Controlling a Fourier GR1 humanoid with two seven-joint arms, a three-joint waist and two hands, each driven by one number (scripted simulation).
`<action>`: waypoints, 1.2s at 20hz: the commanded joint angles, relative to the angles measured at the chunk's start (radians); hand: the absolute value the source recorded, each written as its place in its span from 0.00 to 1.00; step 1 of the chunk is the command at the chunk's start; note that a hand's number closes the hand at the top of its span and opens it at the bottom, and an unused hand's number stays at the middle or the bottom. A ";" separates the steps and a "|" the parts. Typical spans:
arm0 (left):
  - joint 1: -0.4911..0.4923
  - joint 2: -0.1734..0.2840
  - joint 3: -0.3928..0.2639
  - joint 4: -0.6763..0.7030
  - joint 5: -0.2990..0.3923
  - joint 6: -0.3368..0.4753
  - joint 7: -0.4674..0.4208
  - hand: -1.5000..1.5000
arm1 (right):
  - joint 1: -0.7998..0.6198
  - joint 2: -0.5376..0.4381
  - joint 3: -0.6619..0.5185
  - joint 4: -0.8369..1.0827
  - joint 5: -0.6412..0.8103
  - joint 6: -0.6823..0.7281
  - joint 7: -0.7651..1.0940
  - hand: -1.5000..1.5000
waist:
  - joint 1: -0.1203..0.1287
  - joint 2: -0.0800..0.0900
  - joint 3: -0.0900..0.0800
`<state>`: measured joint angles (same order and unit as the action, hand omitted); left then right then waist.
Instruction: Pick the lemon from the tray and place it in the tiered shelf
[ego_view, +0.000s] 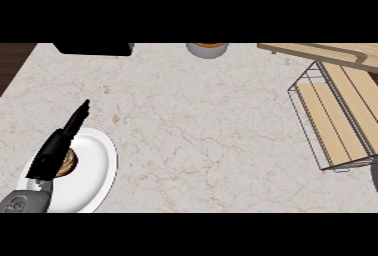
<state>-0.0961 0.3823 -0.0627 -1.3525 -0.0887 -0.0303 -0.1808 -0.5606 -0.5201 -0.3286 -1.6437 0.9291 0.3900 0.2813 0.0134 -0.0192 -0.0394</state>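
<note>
Over white plate (92, 170) at left, left hand (57, 145) fingers straight, covering brownish item; wire shelf (336, 120) far right

- A single head view is looking steeply down onto the marble tabletop (199, 130), from above its near edge and facing away from the robot.
- The lens is sitting fairly near, so the tabletop is filling nearly the whole frame (only a dark strip is showing at the upper left).
- The left hand (55, 147) is entering from the lower left corner, over a white plate (92, 175).
- The tiered shelf (336, 120) is getting cropped by the right edge.
- No second view is sharing the scene.
</note>
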 joint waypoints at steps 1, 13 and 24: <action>0.011 0.017 0.014 -0.001 0.014 -0.022 -0.023 0.50 | 0.077 0.051 -0.084 0.142 -0.033 -0.046 0.009 1.00 | -0.003 0.028 0.042; -0.008 0.003 0.020 0.010 -0.002 -0.006 0.014 0.50 | 0.008 0.107 -0.315 0.024 -0.273 -0.211 -0.104 0.00 | -0.025 0.018 0.041; 0.020 -0.002 0.035 -0.016 -0.006 -0.015 0.030 0.50 | 0.123 -0.169 -0.728 0.043 -0.592 0.076 0.105 0.00 | -0.044 0.011 0.039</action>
<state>-0.0881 0.3811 -0.0342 -1.3679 -0.0920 -0.0435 -0.1509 -0.4910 -0.5913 -0.9233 -1.6179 0.4569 0.3419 0.3313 -0.0237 -0.0077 -0.0019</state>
